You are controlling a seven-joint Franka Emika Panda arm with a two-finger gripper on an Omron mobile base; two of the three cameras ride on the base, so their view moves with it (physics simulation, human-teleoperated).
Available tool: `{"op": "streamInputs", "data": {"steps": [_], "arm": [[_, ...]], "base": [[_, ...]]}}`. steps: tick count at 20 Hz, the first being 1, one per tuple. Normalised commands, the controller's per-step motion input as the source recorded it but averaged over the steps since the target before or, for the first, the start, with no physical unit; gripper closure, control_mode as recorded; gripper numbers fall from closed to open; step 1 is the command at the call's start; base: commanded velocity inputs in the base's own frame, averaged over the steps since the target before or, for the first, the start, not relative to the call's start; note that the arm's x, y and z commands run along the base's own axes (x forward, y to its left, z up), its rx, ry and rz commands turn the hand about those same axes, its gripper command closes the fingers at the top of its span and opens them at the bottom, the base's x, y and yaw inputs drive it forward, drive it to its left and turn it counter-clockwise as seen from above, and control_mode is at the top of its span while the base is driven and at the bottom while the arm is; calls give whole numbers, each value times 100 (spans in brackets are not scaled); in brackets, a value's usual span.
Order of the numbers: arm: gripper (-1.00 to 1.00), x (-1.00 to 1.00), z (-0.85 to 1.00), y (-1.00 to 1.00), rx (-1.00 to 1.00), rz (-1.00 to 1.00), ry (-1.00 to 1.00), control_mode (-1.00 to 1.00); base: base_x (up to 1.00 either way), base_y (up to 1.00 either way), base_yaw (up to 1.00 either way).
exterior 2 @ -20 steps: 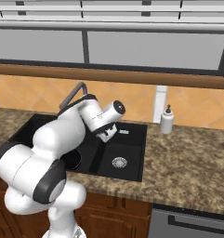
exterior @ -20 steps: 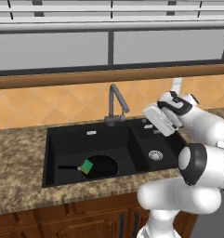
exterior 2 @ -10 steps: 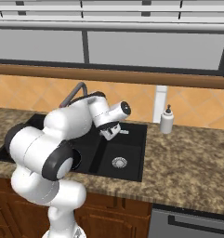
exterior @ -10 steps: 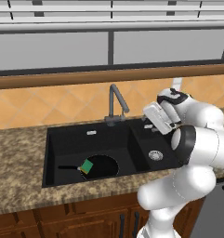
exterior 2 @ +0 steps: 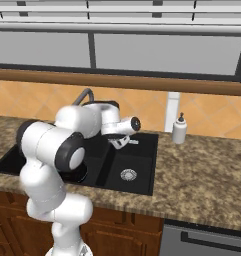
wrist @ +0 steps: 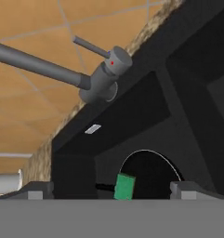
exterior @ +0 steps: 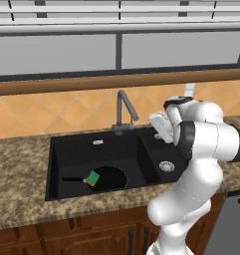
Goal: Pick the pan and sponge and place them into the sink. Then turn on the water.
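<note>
Sink [exterior: 74,149]: one, black, with two basins and two round drains recorded. Pan [exterior: 109,179]: one. Sponge [exterior: 93,178]: one, green. Faucet [exterior: 123,110]: one, dark grey. Soap dispenser [exterior 2: 179,129]: one, white. Counter [exterior 2: 202,170]: one, speckled stone. Robot arm: one, with one hand [exterior 2: 123,142].

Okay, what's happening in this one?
The pan already lies in the large basin of the sink, with the sponge on it. The gripper is open and holds nothing, raised over the sink near the faucet. No water is running yet.
</note>
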Motion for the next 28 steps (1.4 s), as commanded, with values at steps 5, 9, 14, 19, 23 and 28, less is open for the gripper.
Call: {"op": "streamInputs", "data": {"steps": [5,9,14,19,23,28], "arm": [[-100,33,-21,10,0,0,-11,-100],[-100,27,-15,18,0,0,0,-100],[-100,38,0,8,0,0,0,-100],[-100,52,-1,4,1,0,0,-100],[-100,51,-12,4,0,0,0,-100],[-100,40,-16,0,0,0,0,-100]], "base": [[0,0,0],[0,0,0],[0,0,0],[0,0,0],[0,0,0],[0,0,0]]}}
